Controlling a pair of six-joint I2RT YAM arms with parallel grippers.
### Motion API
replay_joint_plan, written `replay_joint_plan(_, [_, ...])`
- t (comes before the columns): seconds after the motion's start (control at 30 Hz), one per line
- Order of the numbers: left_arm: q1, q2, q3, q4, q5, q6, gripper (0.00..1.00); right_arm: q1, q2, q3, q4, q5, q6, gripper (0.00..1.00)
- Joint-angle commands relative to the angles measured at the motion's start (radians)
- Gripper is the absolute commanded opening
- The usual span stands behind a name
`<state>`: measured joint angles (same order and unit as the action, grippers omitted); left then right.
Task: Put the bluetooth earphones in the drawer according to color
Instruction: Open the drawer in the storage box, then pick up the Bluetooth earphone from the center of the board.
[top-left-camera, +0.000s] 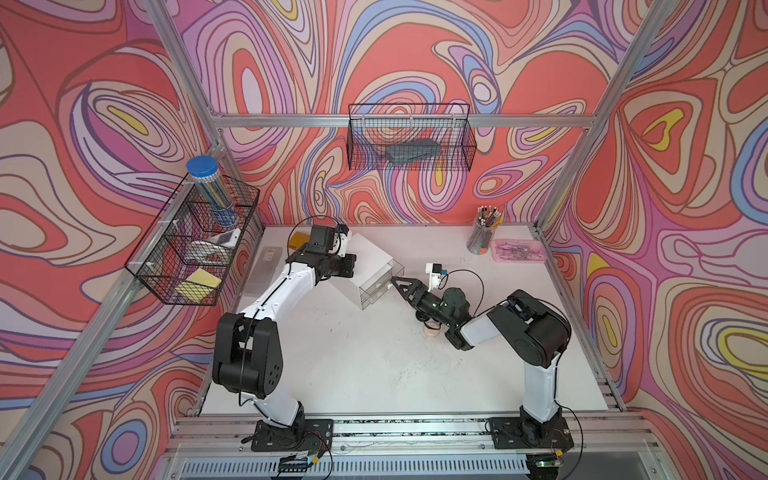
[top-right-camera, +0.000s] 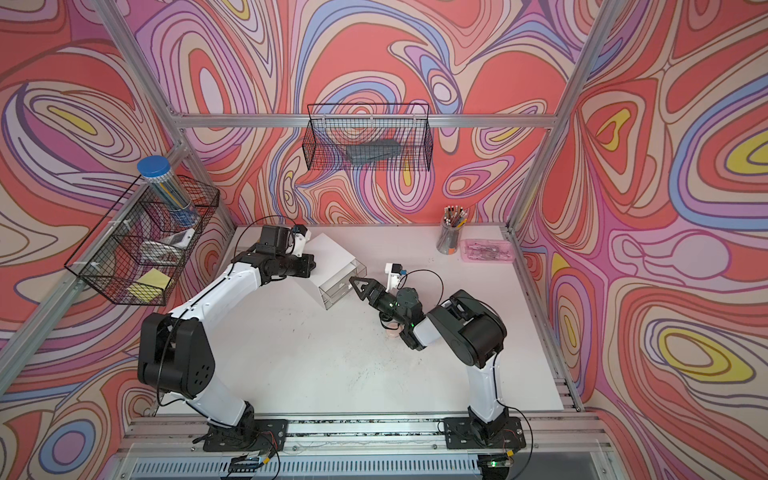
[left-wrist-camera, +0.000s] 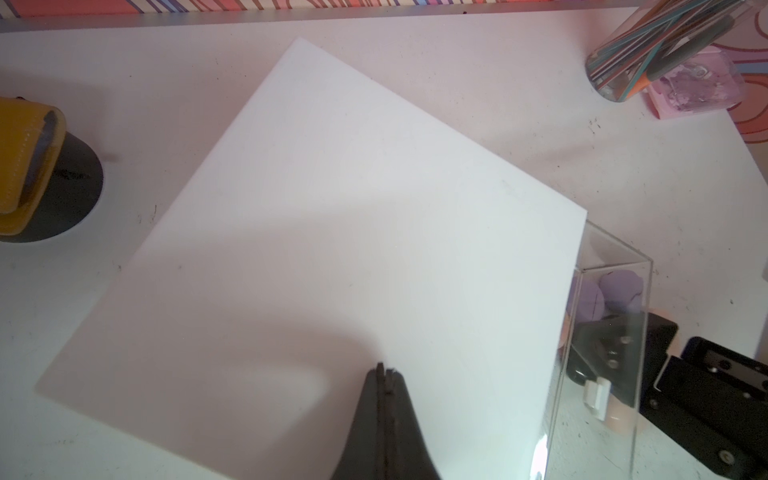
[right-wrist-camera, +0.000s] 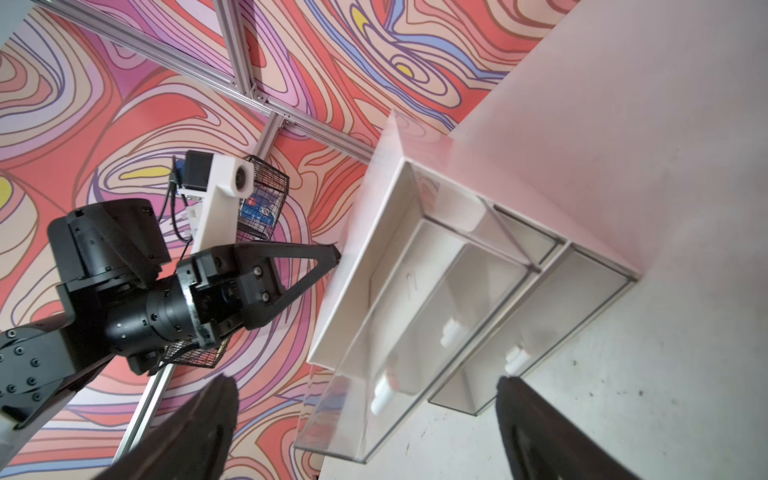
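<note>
Left claw (left-wrist-camera: 384, 374), clenched, presses on the white drawer cabinet (left-wrist-camera: 332, 208), probably steadying it; right claw (right-wrist-camera: 365, 380), released, faces the open top drawer (left-wrist-camera: 619, 266).

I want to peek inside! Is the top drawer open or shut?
Open: the top drawer juts out past the white cabinet.

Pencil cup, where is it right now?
In a top view the pencil cup stands at the back of the table on the robot's right side, just next to the pink tray.
</note>
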<state>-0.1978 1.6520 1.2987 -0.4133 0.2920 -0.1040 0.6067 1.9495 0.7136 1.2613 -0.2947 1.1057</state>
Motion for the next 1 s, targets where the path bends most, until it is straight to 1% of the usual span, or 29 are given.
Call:
replay_joint_plan(0.0, [-0.006,0.038,0.001,-0.101,-0.010,0.010,0.00,-0.008,-0.085,-0.021,-0.105,0.023,-0.084,0.98])
replay_joint_plan(0.1, [-0.006,0.038,0.000,-0.102,-0.007,0.010,0.00,-0.014,-0.197,-0.013,-0.279,0.018,-0.179,0.98])
replay_joint_plan(0.17, [-0.007,0.037,0.001,-0.103,-0.007,0.009,0.00,-0.019,-0.303,0.020,-0.496,0.025,-0.288,0.98])
replay_joint_plan(0.27, [-0.007,0.032,0.002,-0.104,-0.005,0.010,0.00,-0.020,-0.450,0.092,-0.860,0.101,-0.470,0.98])
replay_joint_plan(0.33, [-0.006,0.031,0.001,-0.103,-0.008,0.010,0.00,-0.030,-0.530,0.143,-1.080,0.172,-0.557,0.98])
replay_joint_plan(0.47, [-0.006,0.035,0.002,-0.105,-0.004,0.009,0.00,-0.087,-0.613,0.252,-1.428,0.249,-0.665,0.98])
replay_joint_plan(0.53, [-0.006,0.037,0.002,-0.105,-0.002,0.008,0.00,-0.113,-0.612,0.300,-1.570,0.271,-0.697,0.98])
replay_joint_plan(0.63, [-0.007,0.037,0.002,-0.105,0.001,0.006,0.00,-0.133,-0.582,0.357,-1.716,0.326,-0.735,0.98])
replay_joint_plan(0.7, [-0.009,0.037,0.002,-0.106,0.001,0.006,0.00,-0.148,-0.549,0.384,-1.774,0.334,-0.755,0.98])
replay_joint_plan(0.83, [-0.008,0.033,0.002,-0.108,-0.002,0.007,0.00,-0.179,-0.438,0.442,-1.865,0.311,-0.770,0.98])
replay_joint_plan(0.97, [-0.009,0.026,0.001,-0.108,-0.006,0.009,0.00,-0.193,-0.346,0.463,-1.889,0.317,-0.776,0.97])
